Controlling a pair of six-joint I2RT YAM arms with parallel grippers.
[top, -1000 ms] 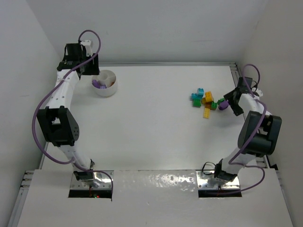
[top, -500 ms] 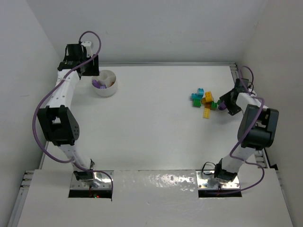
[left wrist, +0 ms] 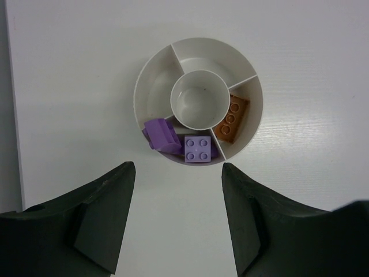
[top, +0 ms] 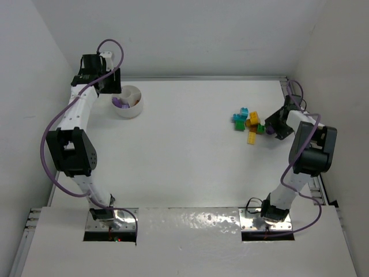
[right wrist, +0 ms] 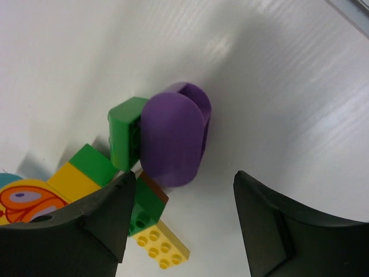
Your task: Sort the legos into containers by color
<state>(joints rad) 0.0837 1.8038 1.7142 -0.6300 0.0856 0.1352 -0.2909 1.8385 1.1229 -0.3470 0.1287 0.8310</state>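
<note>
Barely starting: holding few legos (left wrist: 198, 149) in the bowl (left wrist: 199, 43), leaving the pile (top: 249, 124) loose, gaping empty at left claw (left wrist: 177, 167) and right claw (right wrist: 184, 190).

Green brick (right wrist: 123, 138) against purple piece (right wrist: 173, 138), opposite side free

In the top view the divided bowl (top: 128, 101) sits upper left; the lego pile (top: 249, 124) lies centre right.
</note>
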